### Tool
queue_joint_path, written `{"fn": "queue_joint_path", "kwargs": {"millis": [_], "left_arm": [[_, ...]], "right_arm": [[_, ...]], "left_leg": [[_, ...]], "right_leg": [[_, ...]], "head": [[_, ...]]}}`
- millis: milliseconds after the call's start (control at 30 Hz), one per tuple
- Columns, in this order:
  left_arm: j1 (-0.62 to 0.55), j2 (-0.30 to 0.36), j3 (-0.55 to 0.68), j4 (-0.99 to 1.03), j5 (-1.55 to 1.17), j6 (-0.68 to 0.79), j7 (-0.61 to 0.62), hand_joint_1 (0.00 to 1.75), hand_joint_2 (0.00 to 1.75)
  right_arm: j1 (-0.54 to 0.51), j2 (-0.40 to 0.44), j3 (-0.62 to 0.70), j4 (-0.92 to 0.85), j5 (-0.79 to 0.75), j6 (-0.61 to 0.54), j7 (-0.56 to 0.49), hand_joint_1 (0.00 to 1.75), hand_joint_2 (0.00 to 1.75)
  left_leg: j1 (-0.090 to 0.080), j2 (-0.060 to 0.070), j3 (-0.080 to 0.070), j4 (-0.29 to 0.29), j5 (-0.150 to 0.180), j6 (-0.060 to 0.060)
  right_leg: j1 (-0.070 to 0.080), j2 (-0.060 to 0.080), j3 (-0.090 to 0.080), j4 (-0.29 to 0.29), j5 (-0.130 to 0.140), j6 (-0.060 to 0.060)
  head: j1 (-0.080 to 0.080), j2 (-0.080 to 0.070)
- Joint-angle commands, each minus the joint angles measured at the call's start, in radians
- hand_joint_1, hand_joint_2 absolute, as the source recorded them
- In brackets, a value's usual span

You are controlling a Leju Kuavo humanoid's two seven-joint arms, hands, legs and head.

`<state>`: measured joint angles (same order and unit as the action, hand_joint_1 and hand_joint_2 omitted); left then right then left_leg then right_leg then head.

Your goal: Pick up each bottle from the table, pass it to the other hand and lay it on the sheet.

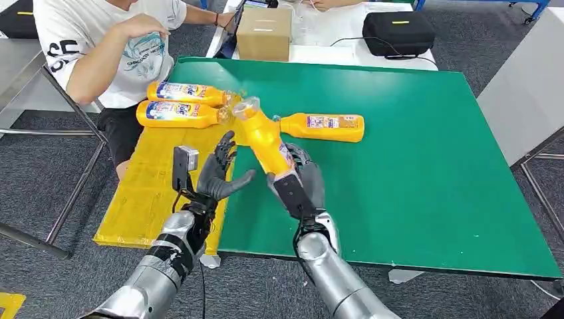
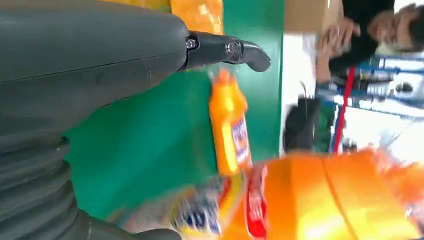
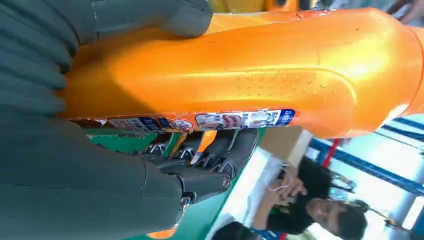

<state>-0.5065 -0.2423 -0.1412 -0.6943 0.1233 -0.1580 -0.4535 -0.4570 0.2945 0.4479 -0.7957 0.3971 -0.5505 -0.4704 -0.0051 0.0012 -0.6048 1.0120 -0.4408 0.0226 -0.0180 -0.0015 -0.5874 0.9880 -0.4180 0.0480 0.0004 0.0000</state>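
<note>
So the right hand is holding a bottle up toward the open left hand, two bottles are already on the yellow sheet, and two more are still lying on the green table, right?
Not quite: one bottle still lies on the green table, not two, as the head view shows. The rest holds: the right hand holds a bottle toward the open left hand, and two bottles lie on the yellow sheet.

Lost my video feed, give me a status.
Right hand grips orange bottle, raised. Left hand open beside it, not touching. Two bottles on yellow sheet, one bottle on table.
</note>
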Motion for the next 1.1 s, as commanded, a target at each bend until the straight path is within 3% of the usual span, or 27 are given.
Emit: {"fn": "queue_joint_path", "kwargs": {"millis": [33,433,600,633,667,833,867,1000,1033,1067,1100], "left_arm": [[-0.054,-0.009,-0.113,0.008,0.07,-0.047,0.025,0.0,1.75],[-0.033,-0.002,-0.155,-0.077,0.121,-0.063,0.029,0.0,1.75],[-0.02,0.009,-0.158,-0.107,0.165,-0.107,0.038,0.0,1.75],[-0.019,0.01,-0.156,-0.108,0.173,-0.117,0.04,0.14,1.75],[-0.018,0.012,-0.151,-0.107,0.19,-0.132,0.049,0.75,1.75],[-0.012,0.017,-0.144,-0.111,0.22,-0.175,0.046,0.75,1.75],[-0.01,0.018,-0.143,-0.114,0.22,-0.174,0.044,1.75,1.75],[-0.001,0.018,-0.131,-0.131,0.216,-0.132,0.037,1.75,1.75],[0.002,0.019,-0.128,-0.131,0.218,-0.129,0.037,1.75,1.75],[0.006,0.02,-0.122,-0.133,0.217,-0.117,0.036,1.75,1.75],[0.006,0.023,-0.121,-0.131,0.216,-0.118,0.034,1.75,1.75]], "right_arm": [[-0.065,0.02,0.115,0.11,0.028,-0.01,-0.027,1.75,1.75],[-0.084,0.034,0.239,0.192,0.107,0.063,0.039,1.75,1.75],[-0.099,0.038,0.274,0.238,0.134,0.094,0.071,1.75,1.75],[-0.099,0.038,0.275,0.24,0.132,0.1,0.072,1.75,1.75],[-0.1,0.037,0.27,0.241,0.123,0.112,0.069,1.75,1.75],[-0.1,0.034,0.267,0.241,0.116,0.122,0.066,1.75,1.75],[-0.1,0.035,0.265,0.24,0.112,0.13,0.064,1.75,1.75],[-0.089,0.029,0.241,0.219,0.096,0.101,0.062,1.75,1.75],[-0.087,0.027,0.238,0.215,0.097,0.092,0.061,0.4,1.75],[-0.08,0.025,0.228,0.202,0.088,0.092,0.06,0.0,1.75],[-0.076,0.021,0.22,0.193,0.081,0.094,0.058,0.0,1.75]], "left_leg": [[0.002,0.0,0.003,0.001,-0.001,-0.002],[0.001,0.001,0.0,0.0,-0.001,-0.001],[0.004,-0.001,0.006,0.001,-0.003,-0.003],[0.002,0.001,0.003,0.0,-0.002,-0.002],[0.002,0.001,0.003,0.0,-0.002,-0.002],[0.002,-0.002,0.002,0.0,-0.001,-0.002],[0.001,-0.001,0.0,0.001,-0.001,-0.001],[0.002,-0.001,0.001,0.0,-0.001,-0.002],[0.002,-0.003,0.002,0.0,-0.001,-0.002],[0.002,-0.002,0.001,0.001,-0.001,-0.002],[0.001,-0.001,0.0,0.0,0.0,-0.001]], "right_leg": [[0.002,0.0,0.003,0.0,-0.001,-0.002],[0.001,0.001,0.0,0.0,0.0,-0.001],[0.004,-0.001,0.007,-0.001,-0.002,-0.004],[0.002,0.001,0.003,-0.001,-0.001,-0.002],[0.003,0.002,0.003,-0.001,-0.001,-0.002],[0.002,-0.002,0.003,-0.001,-0.002,-0.003],[0.002,-0.001,0.001,0.0,-0.001,-0.002],[0.002,-0.002,0.002,-0.001,-0.001,-0.002],[0.003,-0.003,0.003,-0.001,-0.002,-0.003],[0.002,-0.002,0.002,-0.001,-0.001,-0.002],[0.001,-0.002,0.0,-0.001,-0.001,-0.001]], "head": [[0.0,0.0],[0.0,0.0],[0.0,0.0],[0.0,0.0],[0.0,0.0],[0.0,0.0],[0.0,0.0],[0.0,0.0],[0.0,0.0],[0.0,0.0],[0.0,0.0]]}}
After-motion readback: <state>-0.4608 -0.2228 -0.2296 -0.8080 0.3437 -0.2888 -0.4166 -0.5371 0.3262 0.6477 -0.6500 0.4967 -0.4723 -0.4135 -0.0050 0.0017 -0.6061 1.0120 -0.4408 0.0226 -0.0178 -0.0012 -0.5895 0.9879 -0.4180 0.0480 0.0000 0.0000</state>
